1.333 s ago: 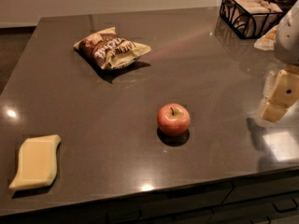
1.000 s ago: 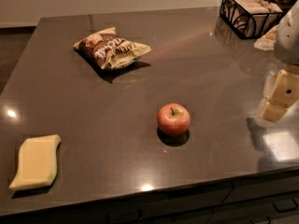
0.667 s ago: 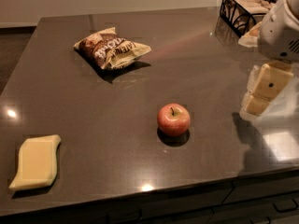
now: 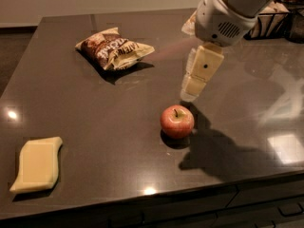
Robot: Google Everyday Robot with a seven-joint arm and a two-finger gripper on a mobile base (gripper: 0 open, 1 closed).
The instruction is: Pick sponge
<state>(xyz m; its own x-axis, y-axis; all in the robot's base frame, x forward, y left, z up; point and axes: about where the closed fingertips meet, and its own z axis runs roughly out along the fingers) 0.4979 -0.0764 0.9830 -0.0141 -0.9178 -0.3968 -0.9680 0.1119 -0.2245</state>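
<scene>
The sponge (image 4: 37, 164) is a pale yellow flat pad with wavy long edges, lying on the dark table (image 4: 95, 118) near its front left corner. My gripper (image 4: 190, 93) hangs from the white arm at the upper right, its cream blocky fingers pointing down just above and behind the red apple (image 4: 176, 121). The gripper is far to the right of the sponge and holds nothing.
A brown-and-white snack bag (image 4: 113, 47) lies at the back left-centre. A dark wire basket (image 4: 278, 18) stands at the back right, partly behind the arm. The table's front edge runs just below the sponge.
The arm has swung left from the table's right edge toward the middle, and the gripper now hangs above the apple. Sponge, apple and bag have not moved.
</scene>
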